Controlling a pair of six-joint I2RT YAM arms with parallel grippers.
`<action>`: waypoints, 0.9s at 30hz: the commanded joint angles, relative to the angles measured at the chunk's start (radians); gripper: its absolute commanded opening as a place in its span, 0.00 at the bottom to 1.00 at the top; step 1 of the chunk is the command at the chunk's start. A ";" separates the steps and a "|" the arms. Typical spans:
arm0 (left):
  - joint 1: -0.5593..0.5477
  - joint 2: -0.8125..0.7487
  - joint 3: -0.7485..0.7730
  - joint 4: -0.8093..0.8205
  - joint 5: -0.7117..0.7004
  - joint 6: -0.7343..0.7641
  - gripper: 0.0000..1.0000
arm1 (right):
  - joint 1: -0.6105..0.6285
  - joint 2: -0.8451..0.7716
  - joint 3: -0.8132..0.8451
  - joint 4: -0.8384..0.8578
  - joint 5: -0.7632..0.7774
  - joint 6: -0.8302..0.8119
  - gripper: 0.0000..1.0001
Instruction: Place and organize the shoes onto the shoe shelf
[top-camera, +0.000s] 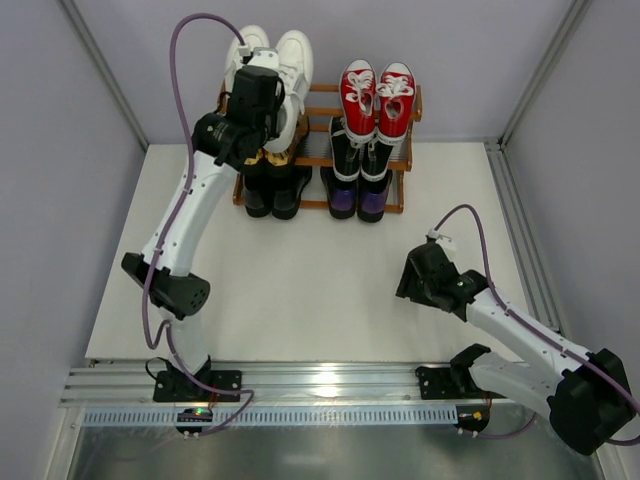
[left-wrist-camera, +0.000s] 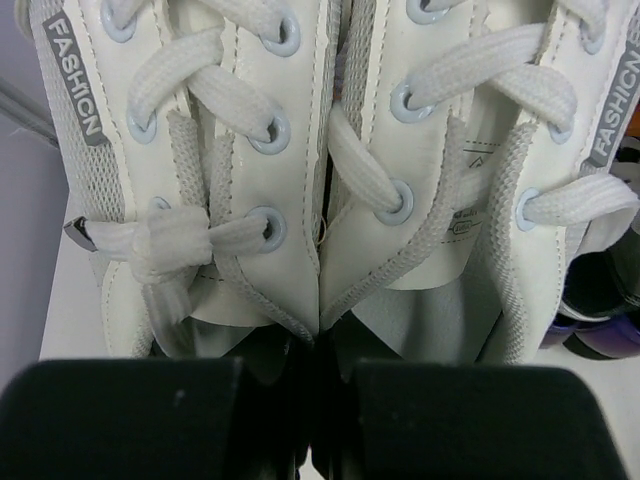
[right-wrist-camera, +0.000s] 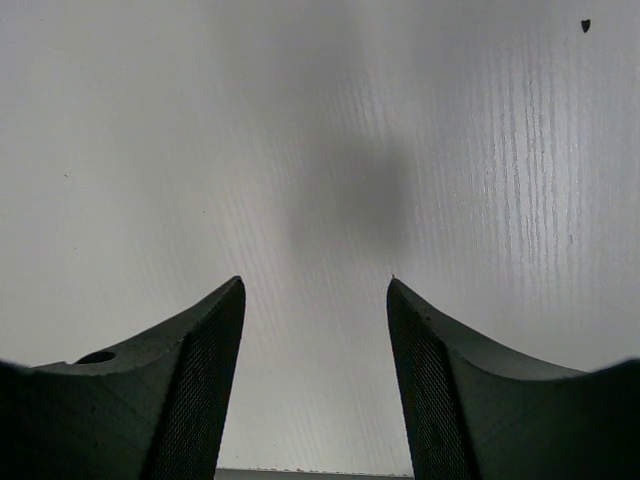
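The shoe shelf (top-camera: 318, 161) stands at the back of the table. A pair of white sneakers (top-camera: 292, 62) (left-wrist-camera: 240, 150) is held above its top tier at the left. My left gripper (top-camera: 268, 105) (left-wrist-camera: 318, 345) is shut on the two touching inner collars of that pair. Red sneakers (top-camera: 378, 92) sit on the top tier at the right, with black-and-white sneakers (top-camera: 360, 150) under them and purple loafers (top-camera: 358, 200) at the bottom. Gold loafers (top-camera: 268, 158) peek out under my left arm, above glossy black dress shoes (top-camera: 272, 195). My right gripper (top-camera: 412, 280) (right-wrist-camera: 315, 290) hangs open over bare table.
The white table (top-camera: 300, 290) is walled by grey panels at left, right and back. An aluminium rail (top-camera: 330, 380) carrying both arm bases runs along the near edge. Purple cables loop off both arms.
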 joint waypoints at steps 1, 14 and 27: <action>0.071 -0.016 0.076 0.259 0.008 0.034 0.00 | -0.004 0.018 0.037 0.030 -0.004 -0.022 0.61; 0.100 0.117 0.159 0.407 0.053 0.076 0.00 | -0.023 0.069 0.072 0.032 0.007 -0.022 0.61; 0.151 0.183 0.159 0.445 0.103 0.057 0.00 | -0.049 0.141 0.110 0.060 -0.016 -0.031 0.61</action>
